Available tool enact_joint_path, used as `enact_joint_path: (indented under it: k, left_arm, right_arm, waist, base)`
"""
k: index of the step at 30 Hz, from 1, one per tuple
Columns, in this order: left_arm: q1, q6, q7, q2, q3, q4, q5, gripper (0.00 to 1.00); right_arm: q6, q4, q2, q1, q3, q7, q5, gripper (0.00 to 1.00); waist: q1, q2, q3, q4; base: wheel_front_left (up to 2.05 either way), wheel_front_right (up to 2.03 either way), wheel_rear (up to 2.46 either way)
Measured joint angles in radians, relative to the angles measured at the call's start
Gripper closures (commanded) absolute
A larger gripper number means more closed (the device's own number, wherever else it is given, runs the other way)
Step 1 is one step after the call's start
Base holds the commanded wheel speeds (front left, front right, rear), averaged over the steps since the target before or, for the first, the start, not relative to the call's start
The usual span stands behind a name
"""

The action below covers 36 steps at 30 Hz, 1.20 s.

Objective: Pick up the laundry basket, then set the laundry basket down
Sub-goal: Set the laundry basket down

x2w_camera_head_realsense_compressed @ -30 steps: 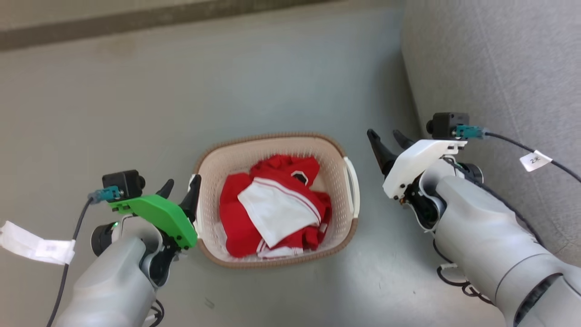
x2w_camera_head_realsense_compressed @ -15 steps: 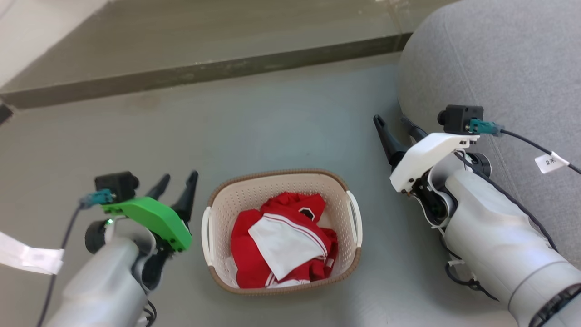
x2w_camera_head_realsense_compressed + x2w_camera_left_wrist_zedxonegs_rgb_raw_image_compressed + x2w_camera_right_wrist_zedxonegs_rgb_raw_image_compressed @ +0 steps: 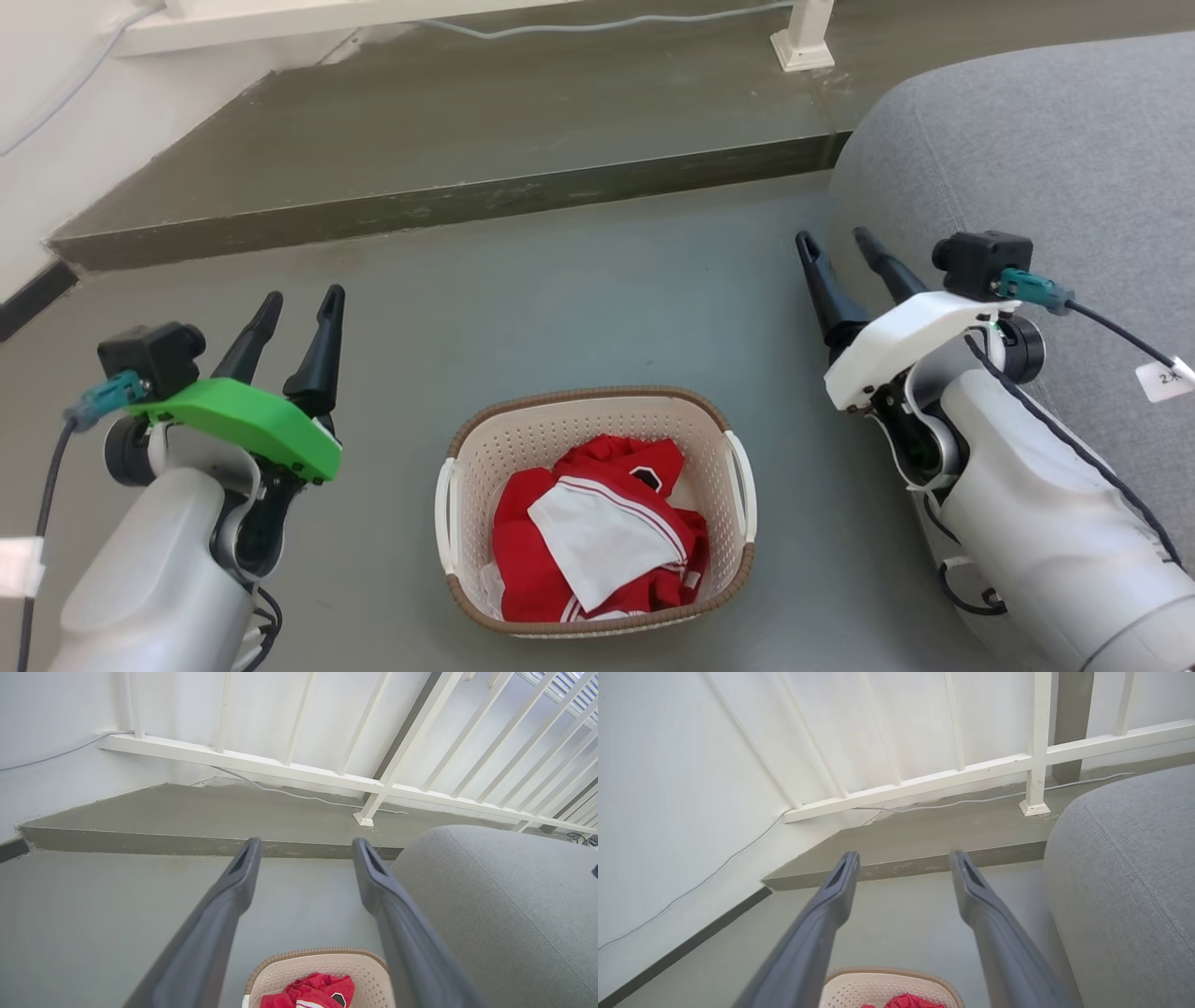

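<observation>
Plainly, the laundry basket (image 3: 579, 431) rests on the floor (image 3: 579, 308) at 6 o'clock in the head view. The left tool (image 3: 303, 296) at 9 o'clock and the right tool (image 3: 832, 237) at 3 o'clock are both spread open, empty, and well apart from it. Any lift looks to need each tool lowered onto a white handle (image 3: 744, 485).

Counted one laundry basket (image 3: 597, 397), two white side handles (image 3: 444, 513) on it, one red-and-white clothing heap (image 3: 597, 532). One left gripper (image 3: 303, 297), one right gripper (image 3: 832, 236), two dark fingers (image 3: 322, 345) each. One grey sofa (image 3: 1027, 140), one step (image 3: 420, 201).
</observation>
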State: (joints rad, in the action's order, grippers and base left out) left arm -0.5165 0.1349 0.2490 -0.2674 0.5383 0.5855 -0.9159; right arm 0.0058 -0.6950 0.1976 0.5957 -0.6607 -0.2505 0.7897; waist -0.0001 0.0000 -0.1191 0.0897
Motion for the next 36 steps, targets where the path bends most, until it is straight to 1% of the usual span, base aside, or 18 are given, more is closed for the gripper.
enact_joint_path:
  k: [4, 6, 10, 13, 14, 18, 20, 21, 25, 36]
  left_arm:
    - [0.056, -0.005, 0.000, 0.003, -0.071, -0.073, 0.029, 0.00]
    - [0.077, -0.005, 0.000, 0.004, -0.097, -0.104, 0.068, 0.00]
    - [0.130, -0.021, 0.003, 0.015, -0.165, -0.158, 0.116, 0.00]
    - [0.178, -0.022, 0.003, 0.032, -0.196, -0.188, 0.143, 0.00]
    - [0.195, -0.029, 0.003, 0.039, -0.206, -0.199, 0.152, 0.00]
    - [0.239, -0.038, 0.003, 0.056, -0.251, -0.254, 0.214, 0.00]
    - [0.254, -0.038, 0.003, 0.061, -0.267, -0.284, 0.250, 0.00]
    - [0.262, -0.039, 0.003, 0.062, -0.278, -0.297, 0.270, 0.00]
    - [0.299, -0.039, 0.003, 0.066, -0.315, -0.339, 0.317, 0.00]
    - [0.383, -0.038, 0.003, 0.131, -0.360, -0.401, 0.385, 0.00]
  right_arm:
    - [-0.027, 0.100, 0.002, -0.035, 0.068, 0.000, -0.058, 0.00]
    - [-0.043, 0.144, 0.001, -0.054, 0.103, 0.000, -0.083, 0.00]
    - [-0.070, 0.216, -0.001, -0.122, 0.168, 0.000, -0.133, 0.00]
    - [-0.073, 0.275, -0.001, -0.168, 0.202, 0.000, -0.182, 0.00]
    - [-0.078, 0.291, -0.002, -0.181, 0.209, 0.000, -0.196, 0.00]
    - [-0.079, 0.343, -0.002, -0.237, 0.241, -0.001, -0.244, 0.00]
    - [-0.080, 0.362, -0.005, -0.264, 0.252, -0.001, -0.258, 0.00]
    - [-0.086, 0.372, -0.007, -0.276, 0.258, -0.001, -0.265, 0.00]
    - [-0.088, 0.404, -0.015, -0.314, 0.275, -0.001, -0.300, 0.00]
    - [-0.086, 0.460, -0.040, -0.384, 0.322, -0.001, -0.359, 0.00]
  waist:
    - [0.0000, 0.0000, 0.006, -0.004]
    - [0.0000, 0.0000, 0.008, -0.005]
    - [0.0000, 0.0000, 0.012, -0.008]
    - [0.0000, 0.0000, 0.016, -0.009]
    - [0.0000, 0.0000, 0.017, -0.009]
    - [0.0000, 0.0000, 0.022, -0.009]
    - [0.0000, 0.0000, 0.023, -0.009]
    - [0.0000, 0.0000, 0.023, -0.009]
    - [0.0000, 0.0000, 0.024, -0.009]
    - [0.0000, 0.0000, 0.026, -0.007]
  base:
    - [0.00, 0.00, 0.00]
    - [0.00, 0.00, 0.00]
    - [0.00, 0.00, 0.00]
    - [0.00, 0.00, 0.00]
    - [0.00, 0.00, 0.00]
    - [0.00, 0.00, 0.00]
    - [0.00, 0.00, 0.00]
    - [0.00, 0.00, 0.00]
    - [0.00, 0.00, 0.00]
    - [0.00, 0.00, 0.00]
